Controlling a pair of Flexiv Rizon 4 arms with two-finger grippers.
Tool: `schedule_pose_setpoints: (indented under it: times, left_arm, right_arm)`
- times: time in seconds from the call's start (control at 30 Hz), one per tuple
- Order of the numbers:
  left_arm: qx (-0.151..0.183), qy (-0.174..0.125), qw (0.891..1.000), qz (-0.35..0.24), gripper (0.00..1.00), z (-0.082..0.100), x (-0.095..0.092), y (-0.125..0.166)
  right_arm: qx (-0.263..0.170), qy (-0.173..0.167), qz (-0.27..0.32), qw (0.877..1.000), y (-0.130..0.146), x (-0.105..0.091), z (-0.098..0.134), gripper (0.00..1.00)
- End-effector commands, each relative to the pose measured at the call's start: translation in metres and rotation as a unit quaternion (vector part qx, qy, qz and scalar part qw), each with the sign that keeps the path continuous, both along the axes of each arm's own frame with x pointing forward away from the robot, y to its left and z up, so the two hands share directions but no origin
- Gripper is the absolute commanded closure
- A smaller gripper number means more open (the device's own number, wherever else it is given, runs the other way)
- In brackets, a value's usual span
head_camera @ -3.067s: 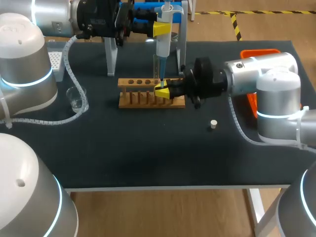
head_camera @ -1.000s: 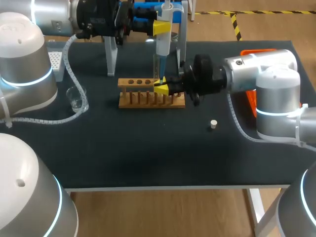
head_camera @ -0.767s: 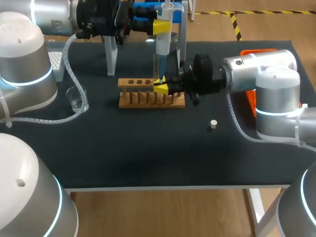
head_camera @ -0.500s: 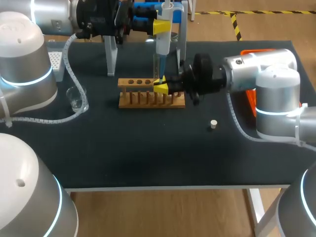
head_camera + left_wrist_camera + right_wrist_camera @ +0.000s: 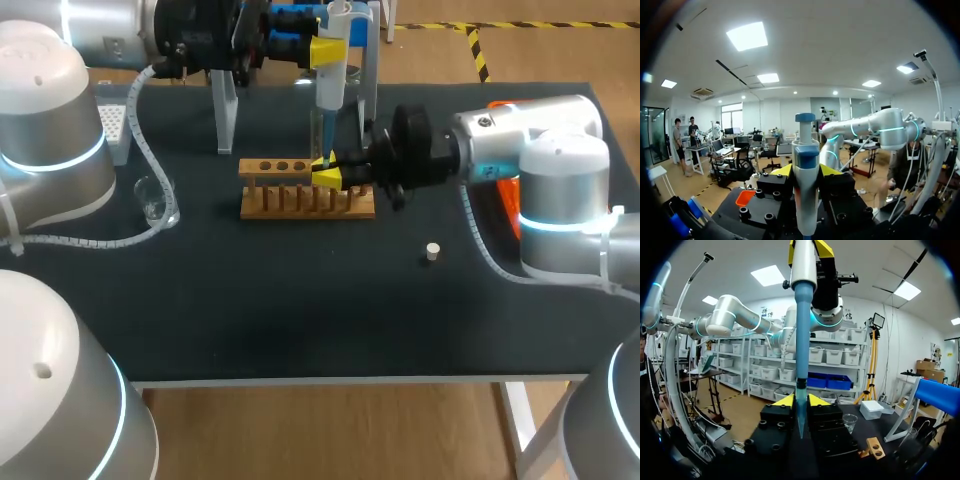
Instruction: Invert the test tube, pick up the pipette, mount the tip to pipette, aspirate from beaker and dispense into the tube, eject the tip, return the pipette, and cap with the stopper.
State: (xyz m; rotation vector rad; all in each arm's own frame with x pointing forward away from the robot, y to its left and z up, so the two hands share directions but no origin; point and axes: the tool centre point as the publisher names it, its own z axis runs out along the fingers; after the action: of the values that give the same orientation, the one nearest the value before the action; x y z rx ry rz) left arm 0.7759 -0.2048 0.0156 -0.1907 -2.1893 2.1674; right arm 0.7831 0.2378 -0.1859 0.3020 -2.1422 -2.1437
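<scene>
Pipette (image 5: 329, 85) sits clamped in my left gripper (image 5: 327, 52), lower end down in the disposable tip my right gripper (image 5: 330, 177) grips over the rack (image 5: 290, 195); I'd hold the pipette plumb and open the right gripper to let go of the tip.

No legible text, label or number anywhere.
</scene>
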Motion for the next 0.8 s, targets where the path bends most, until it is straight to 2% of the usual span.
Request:
schedule_pose_setpoints:
  times: [0.03,0.33,0.53,0.8]
  left_arm:
    - [-0.002,0.000,1.000,-0.002,1.00,-0.003,0.001,0.001]
    - [-0.002,0.000,1.000,-0.002,1.00,-0.003,0.001,0.001]
    - [-0.002,0.000,1.000,-0.002,1.00,-0.003,0.001,0.001]
    - [-0.002,0.000,1.000,-0.002,1.00,-0.003,0.001,0.001]
  right_arm:
    - [-0.007,0.002,-0.001,1.000,-0.003,-0.002,-0.003,0.00]
    - [-0.018,0.007,-0.008,1.000,-0.017,-0.003,-0.018,0.00]
    - [-0.041,-0.003,-0.009,0.999,-0.030,-0.006,-0.028,0.00]
    - [-0.051,-0.007,-0.015,0.999,-0.054,-0.008,-0.036,0.00]
